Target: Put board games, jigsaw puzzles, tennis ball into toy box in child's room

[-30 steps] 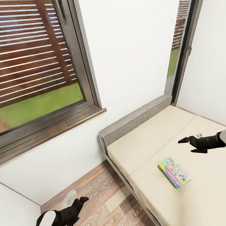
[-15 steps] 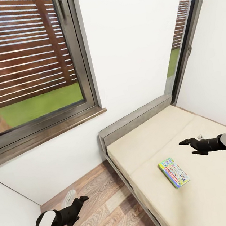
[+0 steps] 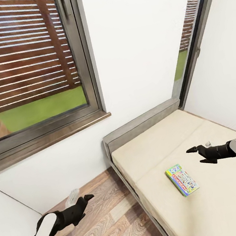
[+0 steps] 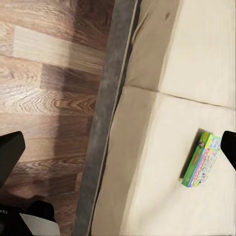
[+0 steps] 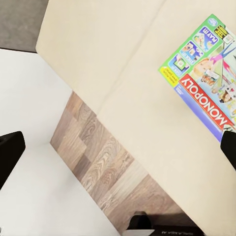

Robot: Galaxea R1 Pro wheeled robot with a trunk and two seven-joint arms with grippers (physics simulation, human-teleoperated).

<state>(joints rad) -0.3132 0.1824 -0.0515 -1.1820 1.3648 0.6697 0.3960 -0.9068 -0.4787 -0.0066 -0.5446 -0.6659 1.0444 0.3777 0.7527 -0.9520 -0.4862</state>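
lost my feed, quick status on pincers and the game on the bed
Both pincers open, empty: right pincer above the bed, left pincer over floor. Monopoly box flat on mattress, untouched. Nothing blocking it.

The bed (image 3: 222, 200) runs off the head view's right and lower edges; the Monopoly board game (image 5: 209, 73) is clipped by the right wrist view's edge; its smaller print is too fine to read.
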